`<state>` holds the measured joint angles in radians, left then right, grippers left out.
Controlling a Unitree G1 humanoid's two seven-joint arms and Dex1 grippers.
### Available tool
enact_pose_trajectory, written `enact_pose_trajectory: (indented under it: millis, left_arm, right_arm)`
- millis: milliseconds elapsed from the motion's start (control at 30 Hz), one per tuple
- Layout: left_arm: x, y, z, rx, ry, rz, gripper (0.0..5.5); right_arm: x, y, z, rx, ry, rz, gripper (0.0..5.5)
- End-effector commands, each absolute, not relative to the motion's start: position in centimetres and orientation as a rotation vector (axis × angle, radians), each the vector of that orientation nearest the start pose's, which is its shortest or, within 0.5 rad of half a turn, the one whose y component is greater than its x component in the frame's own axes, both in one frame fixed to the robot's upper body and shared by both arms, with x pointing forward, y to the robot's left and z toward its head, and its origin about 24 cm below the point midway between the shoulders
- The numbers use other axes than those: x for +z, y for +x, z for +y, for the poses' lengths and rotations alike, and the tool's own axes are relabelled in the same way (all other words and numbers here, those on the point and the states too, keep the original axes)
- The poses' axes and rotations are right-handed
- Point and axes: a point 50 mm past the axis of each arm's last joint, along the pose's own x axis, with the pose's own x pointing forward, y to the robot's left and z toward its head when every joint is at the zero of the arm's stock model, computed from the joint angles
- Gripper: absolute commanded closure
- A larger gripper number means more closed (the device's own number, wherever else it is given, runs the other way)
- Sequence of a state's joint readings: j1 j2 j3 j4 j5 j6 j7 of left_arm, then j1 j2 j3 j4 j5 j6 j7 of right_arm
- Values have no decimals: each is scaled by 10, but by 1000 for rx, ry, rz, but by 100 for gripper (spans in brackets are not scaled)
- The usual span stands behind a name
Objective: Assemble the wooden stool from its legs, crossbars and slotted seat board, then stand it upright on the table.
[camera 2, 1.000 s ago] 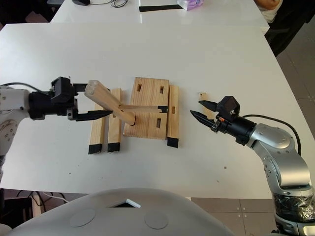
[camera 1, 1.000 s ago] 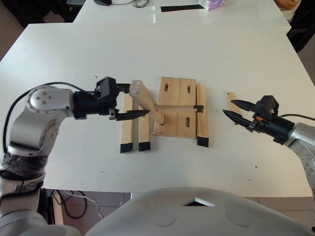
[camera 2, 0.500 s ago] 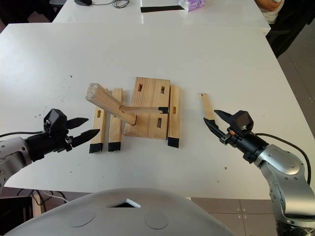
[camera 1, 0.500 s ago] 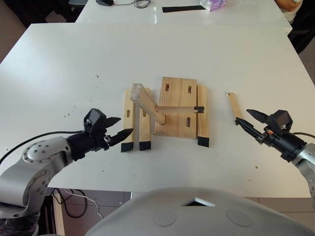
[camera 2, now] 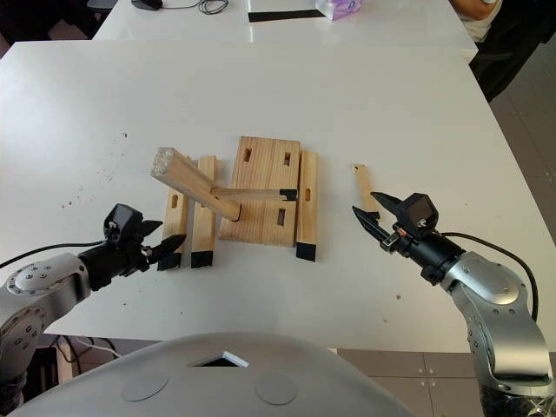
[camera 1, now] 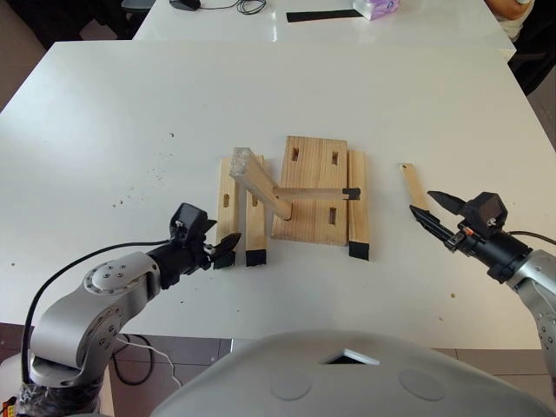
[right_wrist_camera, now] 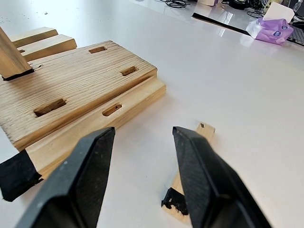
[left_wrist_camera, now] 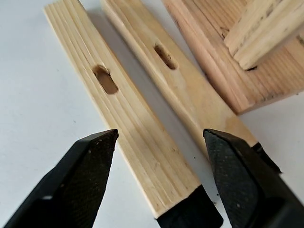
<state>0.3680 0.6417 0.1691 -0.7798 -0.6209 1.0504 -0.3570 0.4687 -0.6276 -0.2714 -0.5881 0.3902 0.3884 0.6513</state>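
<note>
Straddling the black-capped end of the outermost leg (left_wrist_camera: 123, 109), the left gripper (left_wrist_camera: 160, 142) has its fingers spread wide, 1 on each side of the wood. A 2nd leg (left_wrist_camera: 185, 90) lies just beside it, then the slotted seat board (camera 1: 317, 165), flat on the table (camera 1: 104, 104). A 3rd leg (camera 1: 259, 181) rises tilted from the board, with a crossbar (camera 1: 317, 191) running from its side. A 4th leg (camera 1: 356, 204) lies along the board's right edge. Farther right, the right gripper (camera 1: 423, 201) is also spread, at the near end of a loose crossbar (camera 1: 412, 184).
</note>
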Motion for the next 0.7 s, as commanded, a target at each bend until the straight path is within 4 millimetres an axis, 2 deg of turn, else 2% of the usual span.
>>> enact_pose_trajectory:
  millis: [33,133,367,533,633,700]
  left_arm:
    - [73,145,214,-453,96,781,216]
    - [68,143,223,-426,113,827,216]
    - [70,167,248,-352,125,822,216]
    - [65,185,249,-364,105,800,216]
    - [54,188,255,-375,115,834,216]
    - [50,188,259,-382,84,832,239]
  right_arm:
    - [96,157,-235,582,-240,298,325]
    - [95,156,-234,576,-237,299,325]
    - [91,153,-231,552,-224,298,325]
    - [91,159,-230,565,-225,290,325]
    - [93,166,-230,584,-235,282,325]
    - [95,170,-231,598,-245,276,325]
